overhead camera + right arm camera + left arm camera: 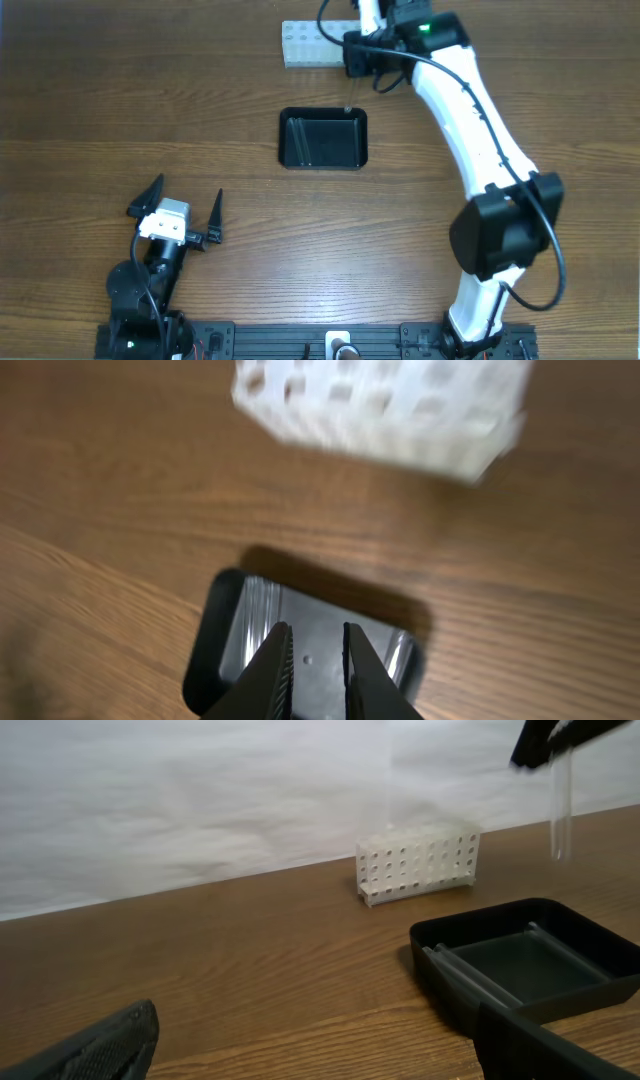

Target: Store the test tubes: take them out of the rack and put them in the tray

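Held test tube (562, 805) is hanging upright, clear of the bench (120, 100). The right gripper (316, 632) is pinching it at the top, fingers sitting narrow on it. It's hovering over the tray (281, 140), toward the rim facing the rack (310, 45). The black tray is sitting mid-bench, with at least two clear tubes (465, 975) lying flat inside. The white rack is standing at the bench's far edge, just beyond the tray and not touching it; can't tell if any holes are holding tubes. Near the bench's near-left corner, the left gripper (186, 213) is sitting raised, fingers spread wide, holding nothing.
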Controlling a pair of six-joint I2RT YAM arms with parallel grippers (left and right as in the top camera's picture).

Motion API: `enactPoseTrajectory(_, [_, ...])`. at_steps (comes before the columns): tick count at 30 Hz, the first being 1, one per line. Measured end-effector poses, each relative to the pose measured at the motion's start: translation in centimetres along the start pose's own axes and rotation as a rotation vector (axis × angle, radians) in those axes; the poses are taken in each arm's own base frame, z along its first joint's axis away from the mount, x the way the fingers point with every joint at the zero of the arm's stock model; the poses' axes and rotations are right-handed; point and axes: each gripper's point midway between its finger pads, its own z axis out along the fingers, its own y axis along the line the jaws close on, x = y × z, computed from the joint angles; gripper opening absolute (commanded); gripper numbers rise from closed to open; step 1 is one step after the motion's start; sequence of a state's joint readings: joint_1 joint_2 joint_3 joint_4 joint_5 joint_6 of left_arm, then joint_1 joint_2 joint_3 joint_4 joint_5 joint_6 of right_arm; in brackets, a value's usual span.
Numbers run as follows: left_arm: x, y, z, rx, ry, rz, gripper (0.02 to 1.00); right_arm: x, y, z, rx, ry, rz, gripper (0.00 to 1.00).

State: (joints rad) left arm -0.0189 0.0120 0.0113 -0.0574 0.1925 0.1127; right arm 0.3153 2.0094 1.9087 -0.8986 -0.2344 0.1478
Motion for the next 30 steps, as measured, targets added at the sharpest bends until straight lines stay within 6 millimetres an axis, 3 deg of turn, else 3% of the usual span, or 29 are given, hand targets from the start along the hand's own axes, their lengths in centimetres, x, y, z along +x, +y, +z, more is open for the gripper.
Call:
enactPoseTrajectory(8, [0.0, 0.0, 0.0, 0.0, 0.0, 0.0, 1.0, 3.6, 0.9, 6.1, 0.007, 0.14, 0.016, 0.009])
enactPoseTrajectory(13, [0.0, 0.0, 0.0, 0.0, 0.0, 0.0, 1.0, 6.1, -0.1, 8.9, 0.04, 0.229, 0.075, 0.012])
enactPoseTrajectory(21, [0.0, 0.0, 0.0, 0.0, 0.0, 0.0, 1.0, 7.5, -1.2, 10.0, 0.1, 0.272, 0.128, 0.027])
enactPoseTrajectory(30, [0.0, 0.0, 0.0, 0.0, 0.0, 0.0, 0.996, 8.6, -1.0, 11.0, 0.125, 0.302, 0.148, 0.077])
